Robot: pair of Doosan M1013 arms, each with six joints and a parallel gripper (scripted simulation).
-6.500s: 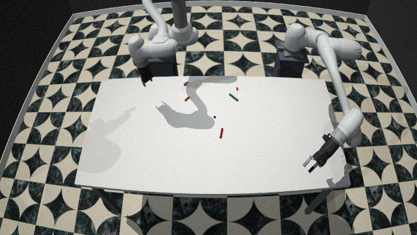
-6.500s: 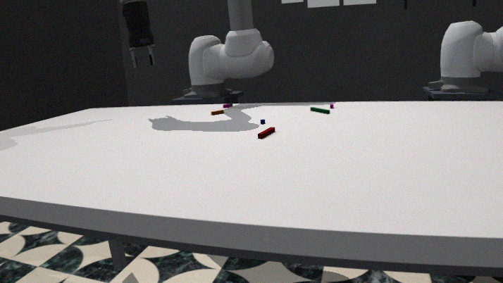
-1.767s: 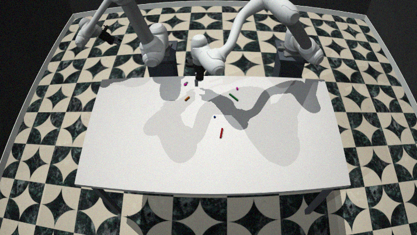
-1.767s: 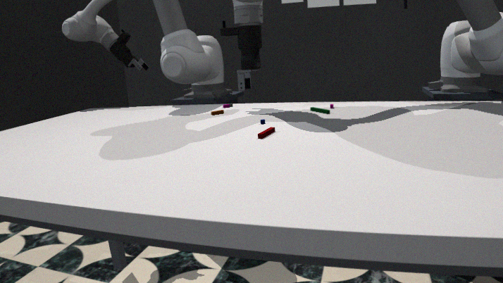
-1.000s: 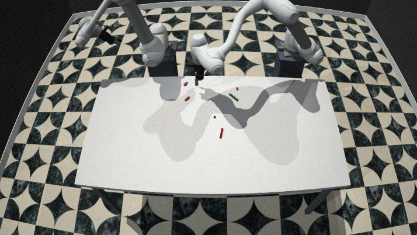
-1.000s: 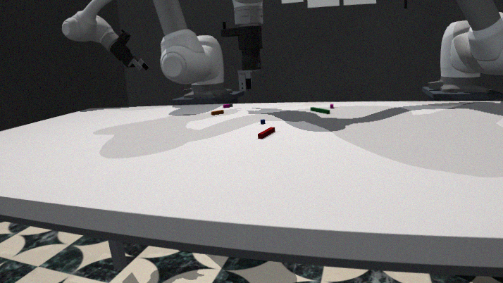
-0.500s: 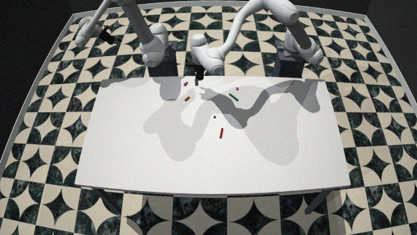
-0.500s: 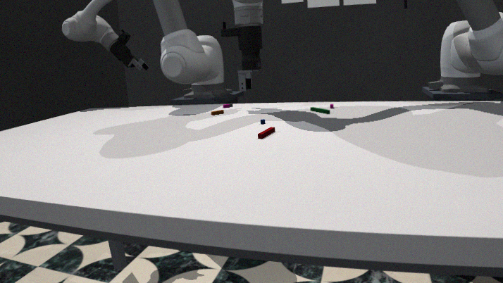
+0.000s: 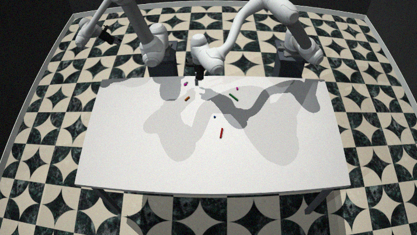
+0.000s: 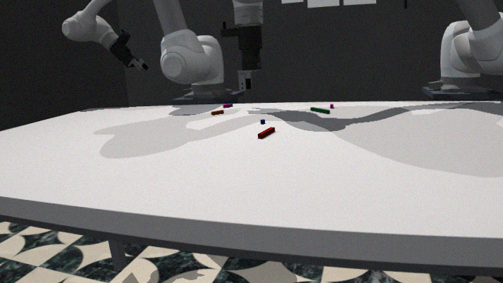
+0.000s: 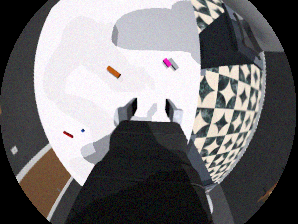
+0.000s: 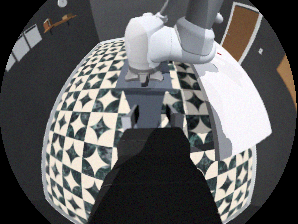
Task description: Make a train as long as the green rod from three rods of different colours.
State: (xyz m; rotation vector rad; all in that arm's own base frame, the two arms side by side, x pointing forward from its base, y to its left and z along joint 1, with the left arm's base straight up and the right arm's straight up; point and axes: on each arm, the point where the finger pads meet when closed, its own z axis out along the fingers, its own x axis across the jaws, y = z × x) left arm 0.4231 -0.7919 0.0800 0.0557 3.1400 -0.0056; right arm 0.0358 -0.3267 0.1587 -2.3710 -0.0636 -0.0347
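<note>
The left hand (image 9: 196, 83) (image 10: 245, 84) (image 11: 151, 103) hung over the far edge of the white worktop (image 9: 263, 178) (image 10: 246, 197) (image 11: 55, 55) (image 12: 240, 100), pointing down, its fingers wide apart with nothing between them. The likely first picks, the small grey rod (image 9: 187, 83) (image 10: 230, 105) (image 11: 173, 64) and the orange rod (image 9: 187, 99) (image 10: 217, 112) (image 11: 113, 72), lay to either side ahead of it in its own wrist view: grey ahead and right, orange ahead and left. Both long axes ran slantwise there, from upper left to lower right, while the fingers parted straight across, so the wrist would probably need a turn before straddling either. This hand was much the nearer; the right hand (image 9: 118, 41) (image 10: 141, 65) (image 12: 152, 110) hung off beyond the worktop, also spread and empty.

The grey rod was short and square-edged, side by side with a magenta rod (image 9: 185, 84) (image 10: 226, 105) (image 11: 167, 62); whether they touched was hard to tell, and a finger could catch that neighbour. The orange one, slightly longer, lay flat and apart. Further out sat the tiny blue cube-like rod (image 9: 214, 117) (image 10: 263, 122) (image 11: 83, 130). Grey, orange and blue would together match the dark green rod (image 9: 233, 97) (image 10: 320, 110); no train had been made.

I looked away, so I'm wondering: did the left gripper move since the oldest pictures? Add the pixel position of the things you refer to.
Yes! In the top view, the left gripper (image 9: 197, 84) (image 10: 245, 85) (image 11: 151, 103) went up and left, from the table's (image 9: 117, 161) (image 10: 141, 190) (image 11: 47, 75) (image 12: 245, 105) right side to its far edge.
</note>
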